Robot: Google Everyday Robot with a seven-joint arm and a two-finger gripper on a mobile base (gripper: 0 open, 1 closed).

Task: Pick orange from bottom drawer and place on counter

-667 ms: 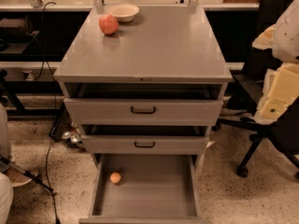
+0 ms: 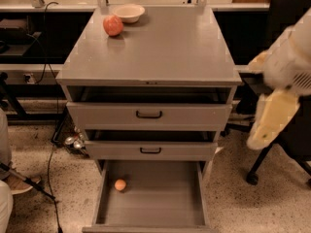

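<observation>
The orange (image 2: 120, 184) is small and pale and lies at the left side of the open bottom drawer (image 2: 160, 205), on its flat grey floor. The counter (image 2: 160, 47) is the grey cabinet top above it. My gripper (image 2: 266, 130) is the cream-coloured end of the arm at the right edge of the view. It hangs in the air to the right of the cabinet, level with the two upper drawers, well above and to the right of the orange. It holds nothing that I can see.
A reddish apple-like fruit (image 2: 112, 25) and a pale bowl (image 2: 128, 12) sit at the counter's far left. The two upper drawers (image 2: 148, 115) are slightly ajar. A black office chair (image 2: 286, 144) stands right of the cabinet. Cables (image 2: 51, 164) and a shoe (image 2: 22, 184) lie on the floor at left.
The arm with the gripper has moved a little left and down, closer to the cabinet's right side. The orange and drawers have not moved.
</observation>
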